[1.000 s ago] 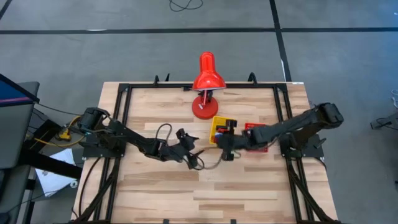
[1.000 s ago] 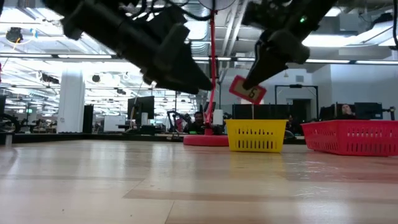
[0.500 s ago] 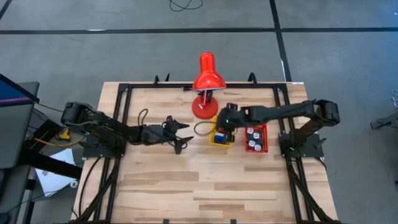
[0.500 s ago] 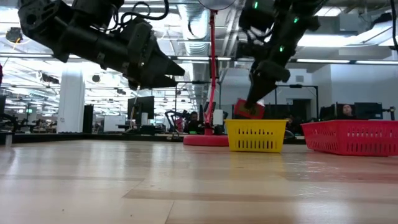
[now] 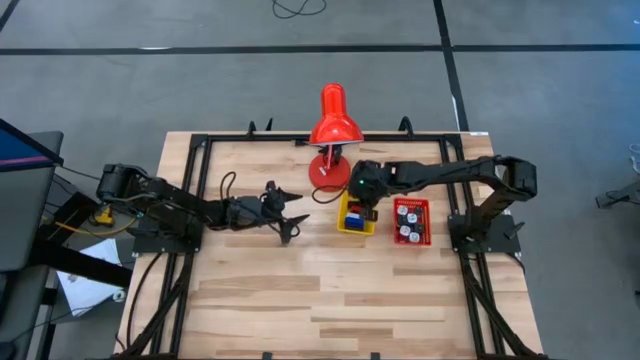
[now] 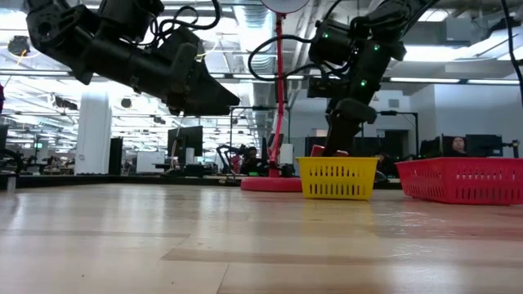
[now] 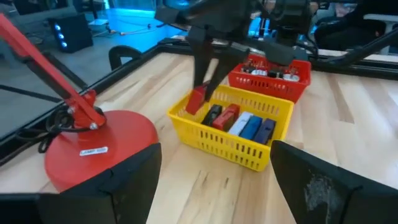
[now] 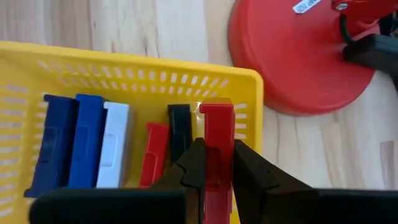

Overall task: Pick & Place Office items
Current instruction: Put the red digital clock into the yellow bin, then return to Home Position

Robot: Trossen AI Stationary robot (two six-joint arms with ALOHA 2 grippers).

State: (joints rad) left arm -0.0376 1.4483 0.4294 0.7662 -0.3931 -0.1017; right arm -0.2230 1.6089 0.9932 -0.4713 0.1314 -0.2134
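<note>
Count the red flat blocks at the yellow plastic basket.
2. One red flat block lies inside the yellow plastic basket beside a black block; the other red block is clamped in the right gripper above it. More may be hidden.

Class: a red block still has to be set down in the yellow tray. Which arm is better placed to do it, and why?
Right. The right gripper is shut on the red block, directly over the yellow tray. The left gripper hangs open and empty, off to the side.

The high view is looking straight down on the whole table (image 5: 330,290). The low view is facing level across it. Both wrist views are looking close at the yellow tray (image 7: 236,146), which all 4 views are sharing.
</note>
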